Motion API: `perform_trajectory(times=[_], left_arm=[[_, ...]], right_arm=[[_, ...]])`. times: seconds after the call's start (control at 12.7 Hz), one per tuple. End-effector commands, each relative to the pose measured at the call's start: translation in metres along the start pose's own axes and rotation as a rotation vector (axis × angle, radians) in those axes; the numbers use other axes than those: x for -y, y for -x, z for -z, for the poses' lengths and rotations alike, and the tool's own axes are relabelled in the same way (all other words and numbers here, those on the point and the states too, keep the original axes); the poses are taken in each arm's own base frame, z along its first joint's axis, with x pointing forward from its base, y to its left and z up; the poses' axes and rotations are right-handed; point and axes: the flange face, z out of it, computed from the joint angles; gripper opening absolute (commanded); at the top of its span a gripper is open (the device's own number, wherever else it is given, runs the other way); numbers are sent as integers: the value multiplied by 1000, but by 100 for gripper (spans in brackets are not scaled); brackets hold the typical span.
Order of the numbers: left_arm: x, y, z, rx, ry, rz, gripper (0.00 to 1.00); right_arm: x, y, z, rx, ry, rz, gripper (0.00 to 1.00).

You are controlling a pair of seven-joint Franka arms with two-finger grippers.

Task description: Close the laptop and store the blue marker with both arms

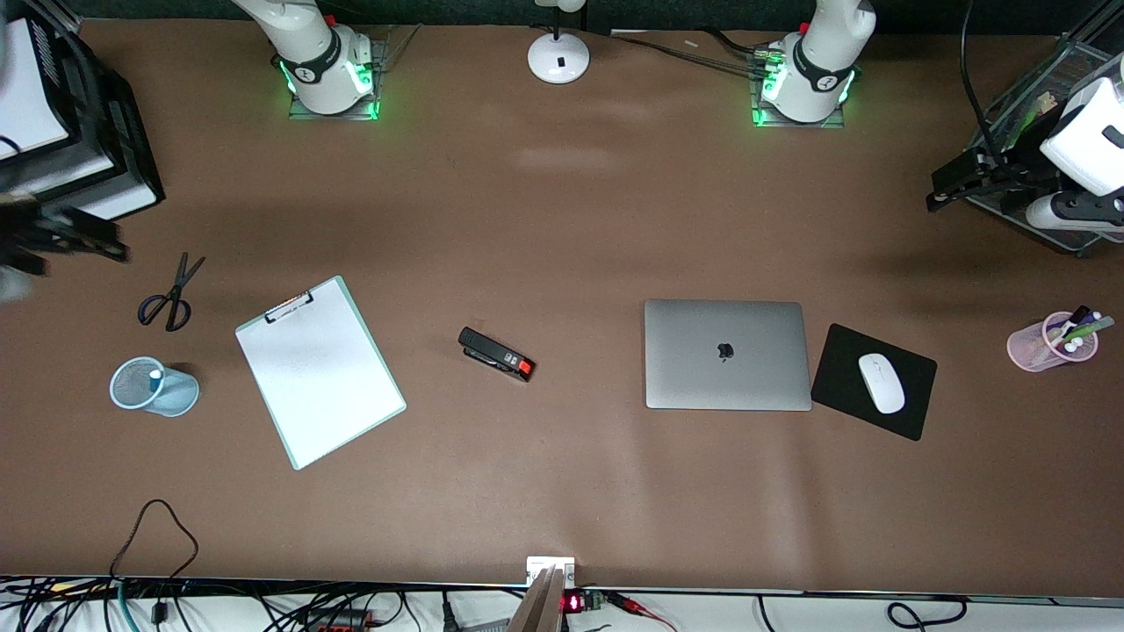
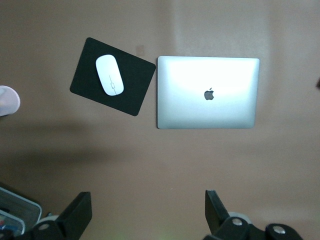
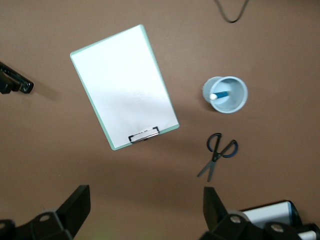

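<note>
Front view shows the table [image 1: 562, 219] with the laptop [image 1: 727, 354] lying flat and shut, lid up with the logo showing, just beside the black mouse pad [image 1: 874, 382] toward the left arm's end. That half of the task looks done. From largest to smaller: the clipboard [image 1: 320, 370] lies toward the right arm's end, with the black stapler [image 1: 496, 354] between it and the laptop. The light-blue mesh cup [image 1: 154, 386] stands beside the clipboard, nearer the camera than the scissors [image 1: 171, 294]. Inside that cup sits the blue marker [image 3: 220, 95], its white end visible in the right wrist view, so the storing step also appears finished.

Both arms look pulled back to the table's ends. The left gripper [image 2: 147, 212] hangs high over the table with the laptop and mouse pad in its sight, fingers spread wide and holding nothing. The right gripper [image 3: 145, 210] hangs over the clipboard's end of the table, fingers likewise apart and empty.

Judging by this, nothing remains but for the arms to rest.
</note>
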Motion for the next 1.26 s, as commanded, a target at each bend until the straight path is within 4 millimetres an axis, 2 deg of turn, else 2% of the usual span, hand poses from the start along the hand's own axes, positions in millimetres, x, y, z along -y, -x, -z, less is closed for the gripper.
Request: perform_trajectory(times=[0.0, 0.16, 0.32, 0.39, 0.47, 0.55, 0.79, 0.95, 1.18], left_arm=[[-2, -16, -16, 14, 19, 1, 100], [7, -14, -8, -4, 18, 12, 100], [11, -15, -7, -17, -18, 12, 100], [10, -18, -5, -46, -18, 11, 100], [5, -19, -4, -53, -19, 1, 100], [4, -20, -5, -61, -19, 0, 100], [9, -20, -3, -70, -3, -30, 100], [9, -21, -4, -69, 0, -35, 100], [10, -21, -5, -66, 9, -31, 100]], right_arm=[[18, 9, 14, -16, -3, -59, 100], [22, 15, 18, -14, -14, -104, 100], [19, 17, 21, -20, -15, -111, 100], [14, 15, 16, -15, -18, -117, 100], [15, 7, 1, 17, -20, -109, 100], [20, 8, 1, 25, -11, -108, 100], [31, 31, 18, -18, -11, -109, 100], [31, 52, 22, -62, -14, -121, 100], [32, 68, 21, -94, -12, -123, 100]])
